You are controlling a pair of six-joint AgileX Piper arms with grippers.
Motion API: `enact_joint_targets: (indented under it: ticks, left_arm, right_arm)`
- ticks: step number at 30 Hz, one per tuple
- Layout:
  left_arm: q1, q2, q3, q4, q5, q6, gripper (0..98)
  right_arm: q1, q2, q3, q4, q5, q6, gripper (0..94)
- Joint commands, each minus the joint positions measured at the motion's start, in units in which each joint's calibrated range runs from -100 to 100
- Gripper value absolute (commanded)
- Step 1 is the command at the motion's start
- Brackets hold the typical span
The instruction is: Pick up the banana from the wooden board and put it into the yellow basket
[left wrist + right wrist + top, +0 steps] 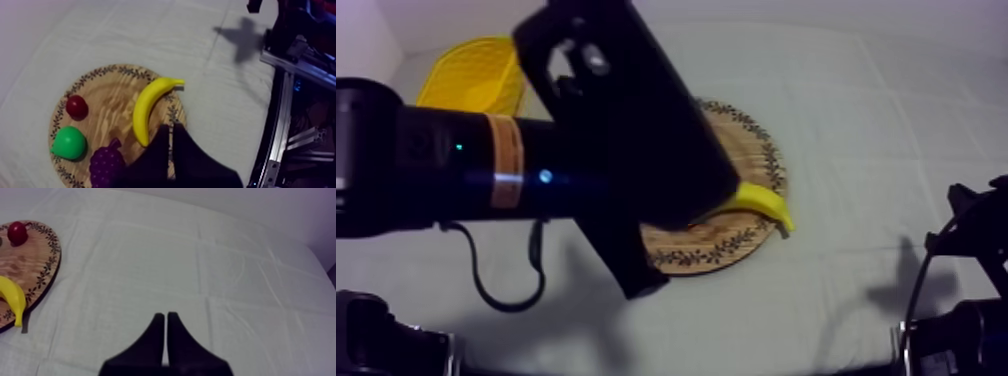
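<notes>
**Top view:** The left arm is being held across the round wooden board, and most of the board is being hidden beneath it. One end of the banana is being shown at the board's right edge, on the patterned rim. The yellow basket is being seen at the far left corner of the table. The right arm is being held low at the table's near right edge.

**Left wrist view:** The left gripper is being held over the board's rim, just beside the banana's lower end. Its two black fingers are being pressed together into a narrow wedge, with nothing between them. The banana is lying on the board with its stalk end reaching past the rim. A small red fruit, a green pear and a bunch of grapes are being carried on the same board, apart from the banana.

**Right wrist view:** The right gripper is being held over bare cloth, well apart from the board. Its fingers are likewise being pressed together on nothing. The banana and the small red fruit are being seen on the board's edge.
</notes>
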Motion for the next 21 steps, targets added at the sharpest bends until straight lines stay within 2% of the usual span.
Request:
enact_joint_targets:
  ticks: [1, 5, 6, 8, 9, 11, 15, 21]
  left_arm:
    - [0.23, 1.72, -0.40, 0.05, 0.87, 0.35, 1.9]
    - [0.45, 4.39, -0.94, 0.60, 2.37, 1.28, 4.4]
    - [0.46, 4.92, -1.04, 0.94, 2.88, 1.22, 14.1]
    - [0.51, 5.67, -1.07, 1.25, 3.81, 1.21, 42.4]
    - [0.54, 5.92, -1.07, 1.25, 4.16, 1.32, 52.1]
    - [0.52, 6.25, -1.09, 1.23, 4.49, 1.60, 62.5]
    - [0.32, 6.50, -1.02, 0.98, 4.97, 2.42, 70.6]
    - [-0.15, 7.70, -1.14, 0.53, 5.10, 2.14, 72.6]
  right_arm:
    - [0.00, -0.02, -0.03, 0.01, -0.02, 0.01, 0.3]
    - [0.00, -0.02, -0.03, 0.01, -0.02, 0.01, 0.3]
    - [0.00, -0.02, -0.03, 0.01, -0.02, 0.01, 0.3]
    - [0.00, -0.02, -0.03, 0.01, -0.02, 0.01, 0.3]
    - [0.00, -0.02, -0.03, 0.01, -0.02, 0.01, 0.3]
    - [0.00, -0.02, -0.03, 0.01, -0.02, 0.01, 0.3]
    - [0.00, -0.02, -0.03, 0.01, -0.02, -0.03, 0.3]
    - [0.00, -0.02, -0.03, 0.01, -0.02, -0.04, 0.3]
